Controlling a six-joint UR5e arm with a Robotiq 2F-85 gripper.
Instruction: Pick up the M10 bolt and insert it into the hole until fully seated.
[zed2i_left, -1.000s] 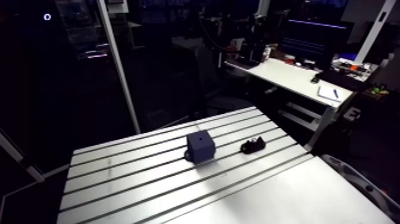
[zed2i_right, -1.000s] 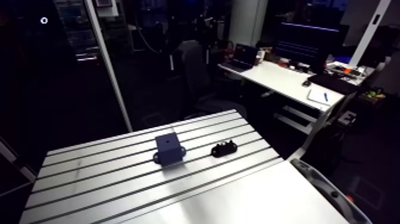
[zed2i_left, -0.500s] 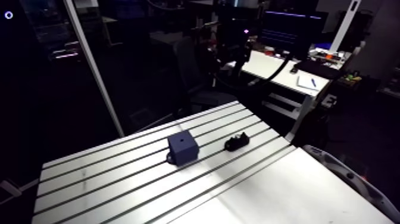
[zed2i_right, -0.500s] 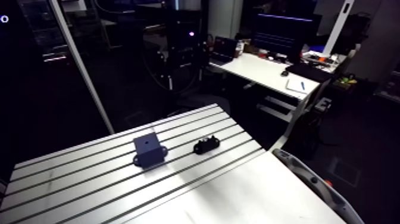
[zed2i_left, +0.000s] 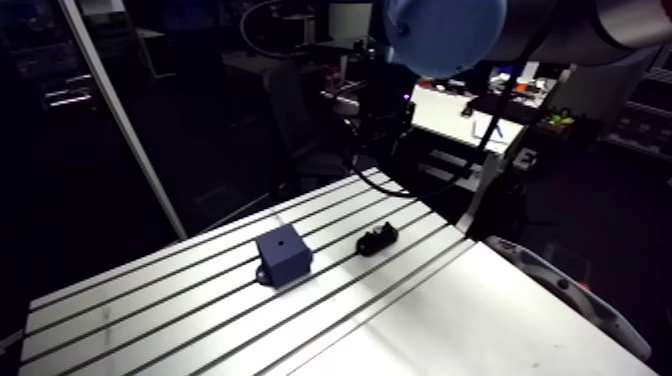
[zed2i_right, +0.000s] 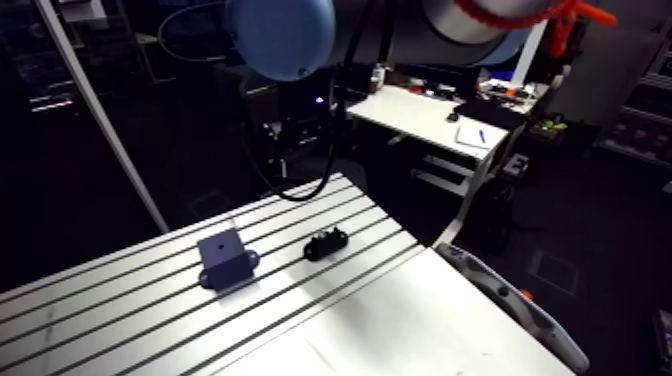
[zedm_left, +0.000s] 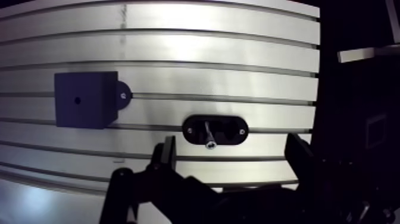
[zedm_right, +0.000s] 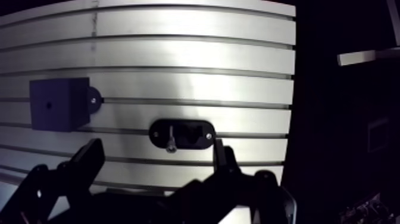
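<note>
I am on the approach to the pick, and nothing is lifted yet. In the wrist view the fingers (zedm_left: 165, 156) stand wide apart and empty, high above the slotted surface (zedm_left: 208, 42). The M10 bolt (zedm_left: 207, 134) sticks up at a slant from a black oval holder (zedm_left: 230, 130). It is ahead of the fingers and roughly in line with the gap between them, though nearer one finger than the other. Its shank leans across the holder's long axis with the brighter end toward the fingers, and I can't tell for certain which end is the head. The dark blue block (zedm_left: 83, 99) sits well apart from the holder, with a small ear on the side that faces it. The hole (zedm_left: 77, 99) shows as a dark dot in the middle of the block's top face. To do this step well, I judge I should first shift sideways until the bolt sits midway in the gap, then come straight down. The fingers should open along the holder's long axis so that they close across the shank rather than along it. I want to grip low enough to hold firmly without catching the holder's rim. A skewed grip would carry over to the hole, so I'd square up now.
</note>
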